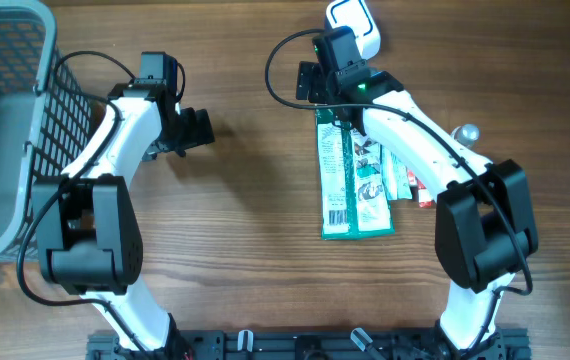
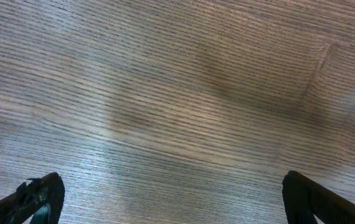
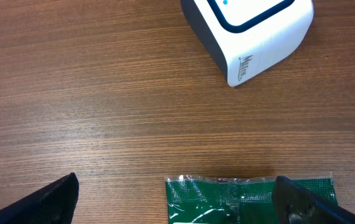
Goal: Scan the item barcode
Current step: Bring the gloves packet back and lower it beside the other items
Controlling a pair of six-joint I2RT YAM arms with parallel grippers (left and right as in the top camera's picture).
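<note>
The item, a long green packet (image 1: 353, 180), lies flat on the wooden table with its barcode showing near the lower left end. Its sealed top edge (image 3: 227, 193) shows in the right wrist view. The white barcode scanner (image 1: 354, 24) sits at the back of the table, and also at the top of the right wrist view (image 3: 252, 34). My right gripper (image 3: 180, 196) stands open over the packet's top end, between packet and scanner, holding nothing. My left gripper (image 2: 171, 196) is open over bare wood, far left of the packet.
A grey wire basket (image 1: 5, 120) fills the far left. A small red-and-white packet (image 1: 413, 188) pokes out from under the right arm. A shiny round object (image 1: 467, 132) lies to the right of the right arm.
</note>
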